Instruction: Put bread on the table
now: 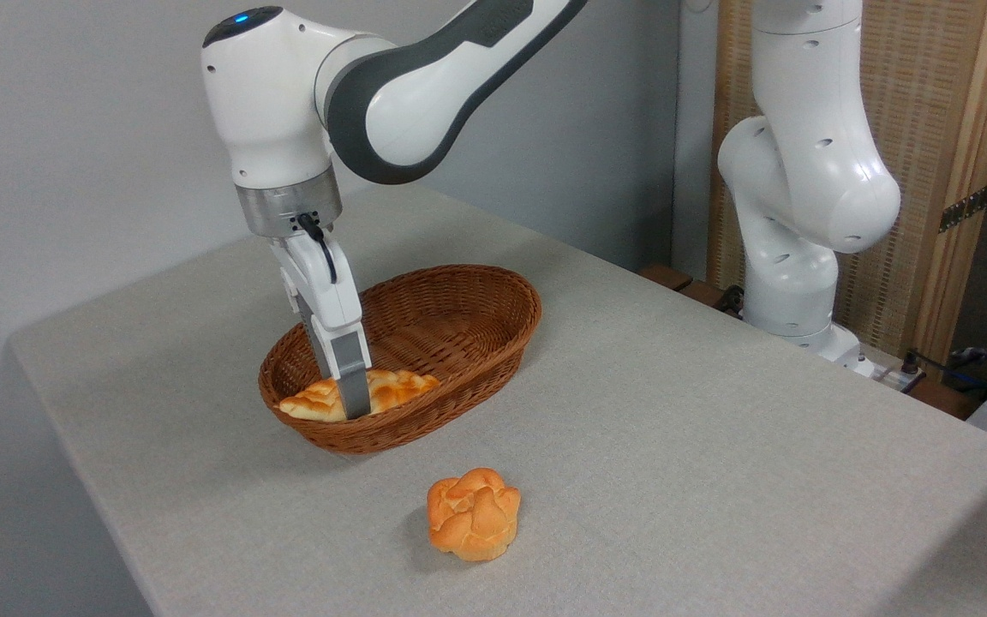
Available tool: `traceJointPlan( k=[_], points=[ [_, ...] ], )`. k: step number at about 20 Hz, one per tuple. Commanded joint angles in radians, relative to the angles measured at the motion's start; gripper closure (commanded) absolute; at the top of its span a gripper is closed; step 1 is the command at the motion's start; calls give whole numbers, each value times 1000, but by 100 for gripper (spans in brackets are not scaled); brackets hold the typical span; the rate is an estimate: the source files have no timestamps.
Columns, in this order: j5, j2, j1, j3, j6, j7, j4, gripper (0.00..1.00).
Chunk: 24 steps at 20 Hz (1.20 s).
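The bread (pixel 391 390), a pale braided loaf with golden bumps, lies in the near-left end of the brown wicker basket (pixel 459 296). My gripper (pixel 346 396) reaches straight down into the basket at the loaf's middle. Its near grey finger (pixel 353 381) stands in front of the loaf and hides part of it. The other finger goes down behind the loaf. I cannot make out whether the fingers press on the loaf. The basket stands on the table (pixel 673 411), which is covered in grey-beige cloth.
A round knobbly orange bun (pixel 473 512) sits on the cloth in front of the basket. The arm's white base (pixel 793 283) stands past the table's right edge, with a wooden screen (pixel 948 128) behind it. Cables and dark items lie at the far right.
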Motion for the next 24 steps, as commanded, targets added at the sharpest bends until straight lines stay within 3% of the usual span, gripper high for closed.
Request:
traceJointPlan(
  k=[1,10,13,19,24],
  points=[
    [16,-4,-3,2,18,-1,-4,82],
    [12,-7,-3,0,17,-6,-4,84],
    [4,-12,-3,0,15,-13,-4,91],
    [4,-21,-5,0,4,-14,-4,90],
    [-13,-84,-7,2,0,-35,-1,87]
  ],
)
